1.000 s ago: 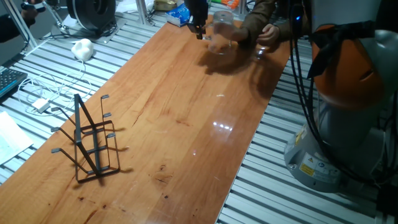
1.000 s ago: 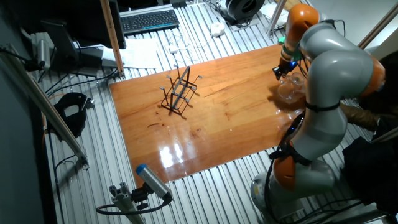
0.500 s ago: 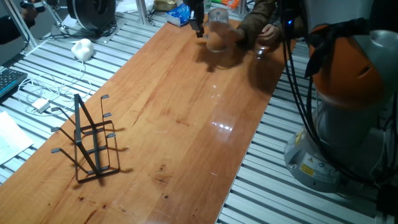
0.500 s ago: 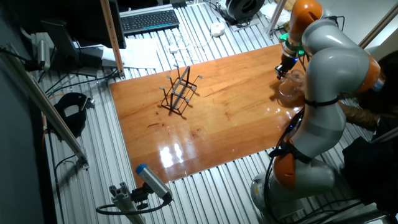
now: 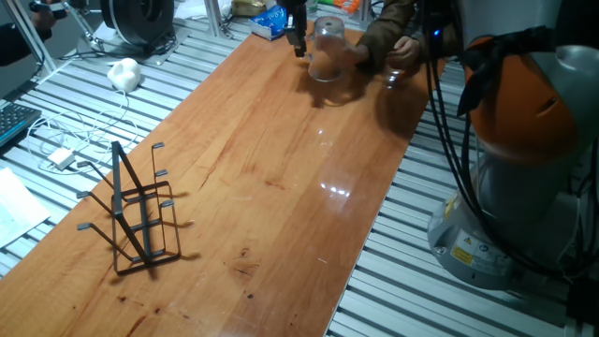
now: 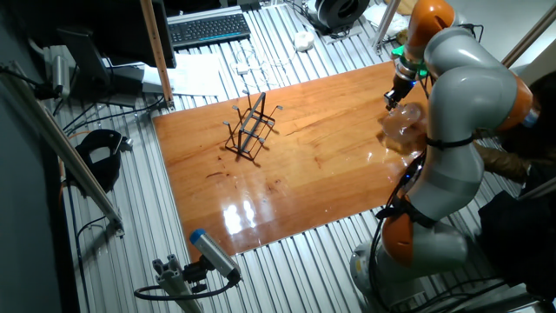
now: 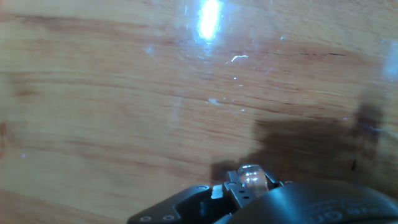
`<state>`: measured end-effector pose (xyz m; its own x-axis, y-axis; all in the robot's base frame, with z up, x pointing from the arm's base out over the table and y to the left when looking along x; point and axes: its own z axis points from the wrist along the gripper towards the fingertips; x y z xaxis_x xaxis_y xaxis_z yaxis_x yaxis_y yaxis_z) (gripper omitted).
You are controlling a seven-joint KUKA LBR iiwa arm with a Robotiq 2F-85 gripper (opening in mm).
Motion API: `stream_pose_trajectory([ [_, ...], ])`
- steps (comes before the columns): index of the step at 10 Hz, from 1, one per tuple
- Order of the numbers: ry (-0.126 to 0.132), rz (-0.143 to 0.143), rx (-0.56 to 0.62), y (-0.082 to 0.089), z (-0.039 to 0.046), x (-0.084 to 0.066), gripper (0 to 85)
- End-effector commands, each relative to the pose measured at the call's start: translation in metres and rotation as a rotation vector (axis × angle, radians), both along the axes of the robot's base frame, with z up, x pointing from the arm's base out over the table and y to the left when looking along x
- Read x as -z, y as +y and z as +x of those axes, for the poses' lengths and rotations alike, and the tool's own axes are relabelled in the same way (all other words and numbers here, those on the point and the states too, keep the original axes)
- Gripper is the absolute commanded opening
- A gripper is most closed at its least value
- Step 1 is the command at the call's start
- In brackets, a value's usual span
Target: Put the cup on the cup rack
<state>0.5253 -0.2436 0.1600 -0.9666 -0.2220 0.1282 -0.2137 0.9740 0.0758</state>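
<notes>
arm bent over cup (image 5: pixel 328 54), table's far end (image 5: pixel 271 122)

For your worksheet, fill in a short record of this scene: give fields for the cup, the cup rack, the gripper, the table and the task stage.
cup: clear tumbler at the far end of the table, in the gripper
cup rack: black wire stand upright near the opposite end, nothing on its pegs
gripper: at the cup; jaws closed on it
table: wooden top, glossy with light reflections
task stage: cup not yet on the rack

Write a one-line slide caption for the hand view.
Hand camera close above the wooden table, glare on the grain; cup and cup rack not discernible.
</notes>
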Motion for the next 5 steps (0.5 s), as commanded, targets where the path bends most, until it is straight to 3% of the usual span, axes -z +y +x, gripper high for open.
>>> stream_pose_trajectory([
  [1,0.001,0.006,0.037,0.004,0.0011,-0.002,0.0],
  [3,0.015,-0.002,0.179,0.021,0.0045,-0.008,0.0],
  [5,0.014,-0.029,0.316,0.058,0.0113,-0.021,0.0],
])
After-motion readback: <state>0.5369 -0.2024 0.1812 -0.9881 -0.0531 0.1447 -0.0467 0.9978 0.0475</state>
